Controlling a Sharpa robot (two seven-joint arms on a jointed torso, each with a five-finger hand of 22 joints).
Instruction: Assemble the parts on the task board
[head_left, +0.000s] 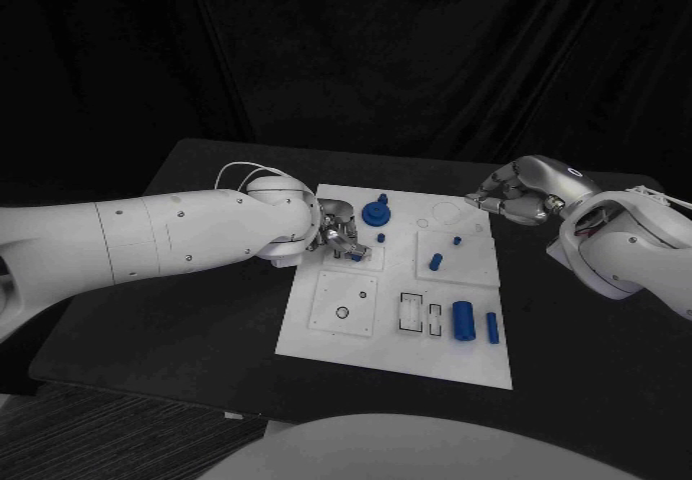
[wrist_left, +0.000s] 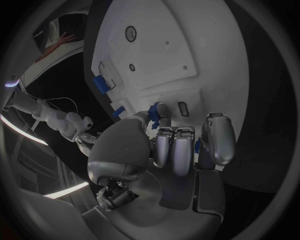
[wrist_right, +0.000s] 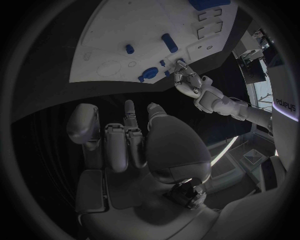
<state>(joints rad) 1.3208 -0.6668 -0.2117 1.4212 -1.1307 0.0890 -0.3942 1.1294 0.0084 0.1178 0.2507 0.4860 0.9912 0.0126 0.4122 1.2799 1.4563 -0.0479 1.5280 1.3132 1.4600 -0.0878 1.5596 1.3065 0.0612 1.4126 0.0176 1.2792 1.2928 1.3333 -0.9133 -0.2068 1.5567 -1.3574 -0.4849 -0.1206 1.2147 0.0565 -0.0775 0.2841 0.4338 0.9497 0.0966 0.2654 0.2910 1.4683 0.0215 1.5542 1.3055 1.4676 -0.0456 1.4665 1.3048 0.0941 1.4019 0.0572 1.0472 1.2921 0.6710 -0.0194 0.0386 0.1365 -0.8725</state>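
The white task board (head_left: 397, 345) lies in the middle of the black surface (head_left: 188, 330). The left robot hand (head_left: 335, 232) is over the board's left edge, fingers curled around what seems to be a small blue part (wrist_left: 154, 116) — the grip is hard to make out. The right robot hand (head_left: 516, 198) hovers off the board's far right corner, fingers curled in, holding nothing. A blue cylinder (head_left: 463, 320) and a slimmer blue peg (head_left: 492, 327) lie side by side near the board's right edge.

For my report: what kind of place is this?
Probably a robotics lab test bench: a white task board with blue parts on a black table, dark curtains behind.
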